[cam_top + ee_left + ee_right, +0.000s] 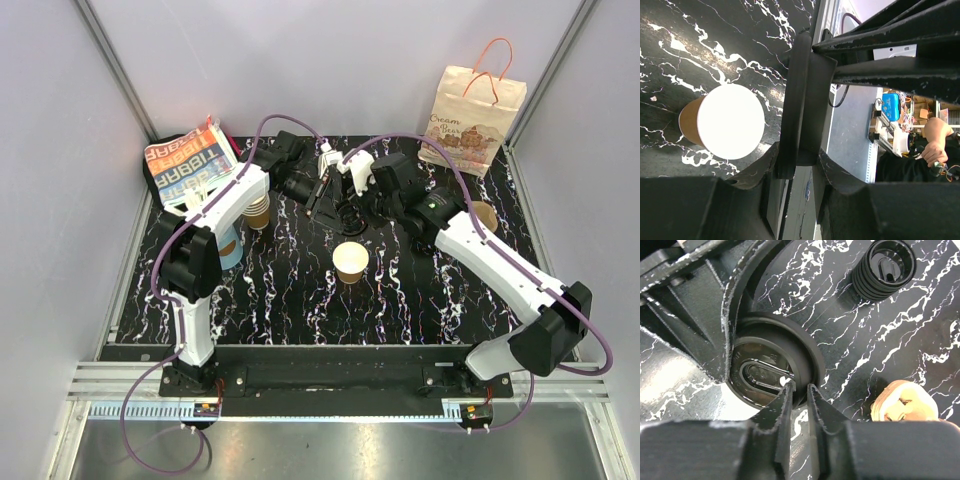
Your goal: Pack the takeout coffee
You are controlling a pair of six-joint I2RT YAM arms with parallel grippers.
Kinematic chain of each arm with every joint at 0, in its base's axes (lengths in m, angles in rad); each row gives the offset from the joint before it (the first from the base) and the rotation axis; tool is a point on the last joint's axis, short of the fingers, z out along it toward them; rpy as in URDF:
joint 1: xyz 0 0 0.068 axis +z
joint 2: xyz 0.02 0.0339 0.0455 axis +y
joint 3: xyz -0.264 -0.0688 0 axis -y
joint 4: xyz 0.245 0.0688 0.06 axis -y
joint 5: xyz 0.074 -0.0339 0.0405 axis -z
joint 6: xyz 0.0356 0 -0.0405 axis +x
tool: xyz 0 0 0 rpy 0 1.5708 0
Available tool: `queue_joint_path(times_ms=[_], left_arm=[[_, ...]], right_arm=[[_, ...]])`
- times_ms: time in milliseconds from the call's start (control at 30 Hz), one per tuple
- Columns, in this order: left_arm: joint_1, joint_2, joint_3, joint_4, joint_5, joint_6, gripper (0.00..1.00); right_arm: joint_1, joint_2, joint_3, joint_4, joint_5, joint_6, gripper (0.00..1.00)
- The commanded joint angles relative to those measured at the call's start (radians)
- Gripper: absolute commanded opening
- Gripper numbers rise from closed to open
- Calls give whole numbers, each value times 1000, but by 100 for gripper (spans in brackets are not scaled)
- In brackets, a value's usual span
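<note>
Left wrist: left fingers [756, 176] are clamping the lid [800, 100] edgewise.
Right fingers [777, 416] are straddling its rim narrowly, grip unclear.

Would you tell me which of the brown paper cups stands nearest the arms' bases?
The single lidless cup mid-table; the stacked cups beside the left arm and the cup carrier behind the right arm stand farther back.
</note>
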Motion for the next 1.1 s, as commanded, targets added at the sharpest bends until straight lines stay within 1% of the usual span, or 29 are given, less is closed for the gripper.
queue_joint_path(times_ms=[0, 33, 133, 167, 233, 267, 367, 467, 500, 567, 633, 667, 700, 733, 800, 833, 933, 1000, 1033, 1067], left_arm=[[1, -41, 2, 25, 48, -9, 4], [1, -41, 4, 27, 47, -10, 7], [1, -41, 2, 25, 45, -7, 20], [1, -45, 2, 25, 44, -7, 26], [3, -50, -1, 27, 41, -3, 33], [3, -51, -3, 27, 36, -1, 39], [9, -64, 0, 25, 24, 2, 48], [29, -76, 4, 27, 10, 5, 57], [43, -81, 5, 29, 4, 3, 64], [70, -93, 10, 30, -11, 6, 70], [92, -108, 16, 30, -23, 3, 82], [115, -116, 23, 30, -30, 5, 85], [127, -122, 25, 27, -39, 9, 96], [138, -139, 33, 27, -54, 16, 99], [161, -162, 40, 18, -88, 60, 99], [164, -189, 43, 13, -138, 80, 99], [165, -255, 25, 21, -212, 144, 99], [165, -292, -5, 82, -241, 138, 99], [164, -335, -54, 116, -270, 129, 99], [164, -358, -87, 199, -289, 117, 99]], right_arm=[[16, 2, 13, 43, 37, -6, 17], [19, 4, 16, 44, 43, -4, 11], [23, 7, 25, 44, 57, -1, 3], [23, 9, 27, 41, 57, -1, 0], [23, 7, 33, 35, 52, 5, 0], [23, 9, 38, 31, 49, 7, 0], [23, 9, 50, 8, 38, 10, 0], [23, -1, 64, -20, 26, 7, 0], [23, -4, 70, -28, 25, 2, 0], [23, -13, 74, -49, 25, -4, 0], [23, -19, 79, -72, 34, -7, 0], [23, -24, 78, -81, 35, -10, 0], [23, -24, 71, -88, 34, -15, 0], [23, -25, 67, -97, 40, -13, 0], [23, -19, 61, -115, 41, -10, 0], [23, -11, 58, -136, 35, -9, 0], [16, -5, 33, -141, 12, 11, 0], [4, 4, 27, -147, -18, 34, 0], [-5, 18, 27, -155, -50, 43, 0], [-28, 25, 30, -158, -81, 52, 0]])
